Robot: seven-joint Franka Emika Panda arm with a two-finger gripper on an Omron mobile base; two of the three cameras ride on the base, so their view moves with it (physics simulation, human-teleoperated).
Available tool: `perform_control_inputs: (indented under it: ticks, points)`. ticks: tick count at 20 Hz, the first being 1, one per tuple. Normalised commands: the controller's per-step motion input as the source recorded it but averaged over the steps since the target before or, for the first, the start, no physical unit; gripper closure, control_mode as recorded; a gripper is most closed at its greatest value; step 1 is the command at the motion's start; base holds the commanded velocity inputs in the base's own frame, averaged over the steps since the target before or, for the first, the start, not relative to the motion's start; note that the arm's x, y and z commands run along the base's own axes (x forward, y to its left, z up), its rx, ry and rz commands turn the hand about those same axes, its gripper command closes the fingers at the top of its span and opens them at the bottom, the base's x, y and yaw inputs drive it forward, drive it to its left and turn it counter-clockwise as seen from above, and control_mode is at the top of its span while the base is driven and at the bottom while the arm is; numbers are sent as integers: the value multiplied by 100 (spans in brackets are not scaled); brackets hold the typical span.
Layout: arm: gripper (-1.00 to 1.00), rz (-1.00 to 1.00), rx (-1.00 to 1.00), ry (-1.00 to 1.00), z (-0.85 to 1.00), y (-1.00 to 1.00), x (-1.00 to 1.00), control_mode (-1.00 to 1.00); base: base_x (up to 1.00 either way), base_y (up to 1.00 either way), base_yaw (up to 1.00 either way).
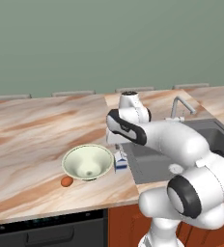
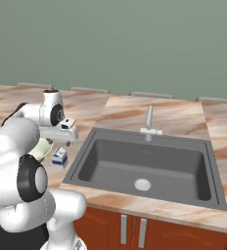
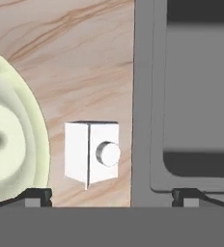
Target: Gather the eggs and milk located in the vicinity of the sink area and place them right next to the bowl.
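Milk carton stands upright on the counter in the narrow strip between the bowl and the sink, just beside the bowl's rim; whether it touches the rim I cannot tell. Hand view looks straight down on the carton's top and cap, bowl to one side, sink edge to the other.

Gripper: jaws spread wide, one tip on each side of the carton and well clear of it, nothing held. Judged: milk delivered and let go.

Orange-brown egg lies on the counter just beside the bowl, on the side away from the sink. Judged: placed.

Pale yellow egg: a small yellowish patch at the far right edge of the right base view, on the counter beyond the sink, may be it, but it is cut off by the frame and too small to be sure.

Left to do, as judged: fetch that last egg and set it by the bowl
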Motion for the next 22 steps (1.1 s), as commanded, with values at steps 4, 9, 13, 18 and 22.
perform_control_inputs:
  ticks: [4, 9, 13, 18, 22]
  points:
    - [-100, 0, -5, 27, 18, -89, -42, -100, 0, 0, 0]
    - [-100, 0, -2, 21, 5, -69, -50, -100, 0, 0, 0]
    - [-100, 6, 0, 0, -1, -4, -41, -100, 0, 0, 0]
    - [-100, 18, 0, -1, 0, 0, -70, -100, 0, 0, 0]
    - [-100, 8, 0, -2, 9, 0, -85, -100, 0, 0, 0]
